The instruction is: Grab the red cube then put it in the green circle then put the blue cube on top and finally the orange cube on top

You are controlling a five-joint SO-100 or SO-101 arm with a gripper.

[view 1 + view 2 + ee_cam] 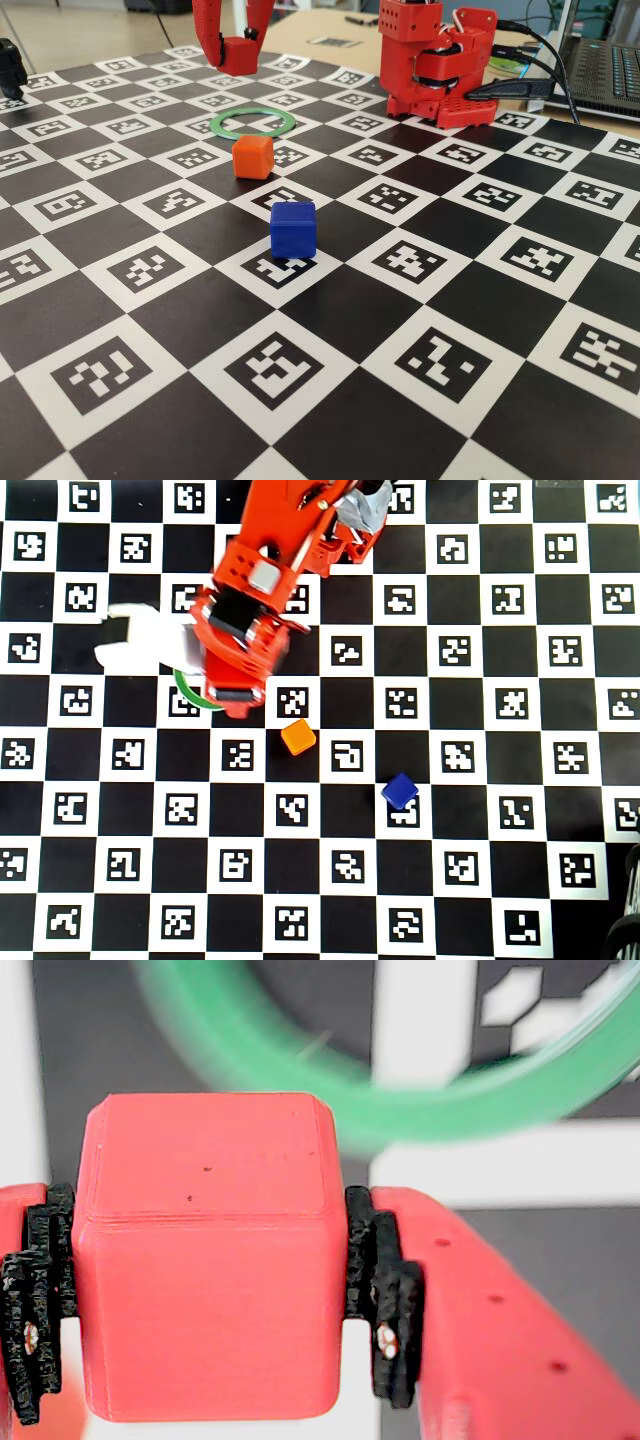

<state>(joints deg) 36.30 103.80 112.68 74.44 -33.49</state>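
The red cube (pixel 210 1260) fills the wrist view, clamped between the black pads (pixel 385 1290) of my gripper (pixel 210 1305), which is shut on it. In the fixed view the gripper (pixel 238 58) hangs with the red cube (pixel 238 50) above the board, just behind the green circle (pixel 253 123). The ring is empty and shows blurred beyond the cube in the wrist view (pixel 400 1100). The orange cube (pixel 252 157) sits just in front of the ring, and the blue cube (pixel 293 229) stands nearer the camera. From overhead, the arm hides the red cube and most of the green circle (pixel 190 695).
The arm's red base (pixel 440 70) stands at the back right of the checkerboard with cables and a laptop (pixel 610 65) behind it. A black object (pixel 10 65) is at the far left edge. In the overhead view the orange cube (pixel 298 737) and blue cube (pixel 399 791) lie right of the ring.
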